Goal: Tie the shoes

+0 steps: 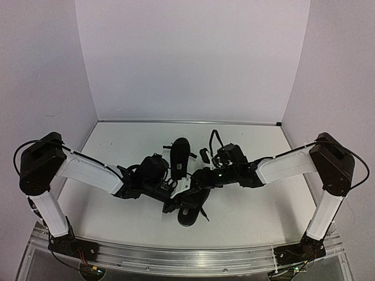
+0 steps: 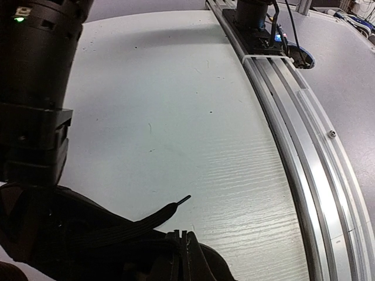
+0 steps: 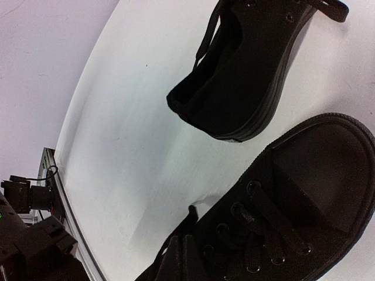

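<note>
Jaws of the left gripper (image 1: 169, 191) and the right gripper (image 1: 198, 181) are black against black shoes, so we cannot tell whether either is clenched or released. Both forearms slant inward and low, meeting mid-table over the near shoe (image 1: 192, 212); the far shoe (image 1: 179, 153) lies just behind. We see matte canvas, a smooth rubber toe cap and a flat lace (image 2: 159, 218) on the white wood-grain table (image 2: 193, 117), which runs out to the aluminium rail (image 2: 293, 129).
</note>
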Motion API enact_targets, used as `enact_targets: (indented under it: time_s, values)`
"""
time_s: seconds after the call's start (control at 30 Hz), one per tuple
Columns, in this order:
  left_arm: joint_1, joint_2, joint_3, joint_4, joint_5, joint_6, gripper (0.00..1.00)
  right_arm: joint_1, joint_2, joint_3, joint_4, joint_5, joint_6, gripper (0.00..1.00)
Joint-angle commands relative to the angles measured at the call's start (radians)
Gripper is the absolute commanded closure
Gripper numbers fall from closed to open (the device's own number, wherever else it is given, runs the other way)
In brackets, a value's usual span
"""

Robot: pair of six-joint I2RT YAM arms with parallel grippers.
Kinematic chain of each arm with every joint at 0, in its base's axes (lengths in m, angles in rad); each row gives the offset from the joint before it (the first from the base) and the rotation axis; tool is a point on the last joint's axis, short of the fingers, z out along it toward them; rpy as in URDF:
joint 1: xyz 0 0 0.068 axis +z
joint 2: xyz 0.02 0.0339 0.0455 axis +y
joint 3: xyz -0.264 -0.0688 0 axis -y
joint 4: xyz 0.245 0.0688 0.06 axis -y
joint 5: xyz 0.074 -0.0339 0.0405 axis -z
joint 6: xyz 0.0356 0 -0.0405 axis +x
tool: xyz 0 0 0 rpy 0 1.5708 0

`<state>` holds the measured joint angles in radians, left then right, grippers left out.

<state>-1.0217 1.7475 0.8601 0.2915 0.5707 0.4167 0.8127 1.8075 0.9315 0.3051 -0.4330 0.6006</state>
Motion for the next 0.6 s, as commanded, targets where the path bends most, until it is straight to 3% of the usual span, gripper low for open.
enact_targets:
  time_s: [0.0, 0.37, 0.47, 0.57]
  values:
    - [-0.027, 0.023, 0.045, -0.019, -0.003, 0.017, 1.00, -0.013, 0.022, 0.046, 0.035, 0.027, -0.015, 1.00]
    - [-0.072, 0.099, 0.087, -0.023, -0.034, 0.013, 1.00, -0.018, 0.052, 0.075, 0.041, -0.011, -0.020, 1.00]
    - [-0.072, 0.104, 0.081, 0.008, -0.047, -0.012, 0.89, -0.018, 0.058, 0.078, 0.047, -0.050, -0.021, 1.00]
    - [-0.071, 0.071, 0.059, 0.028, -0.059, -0.040, 0.69, -0.019, 0.052, 0.075, 0.048, -0.081, -0.024, 1.00]
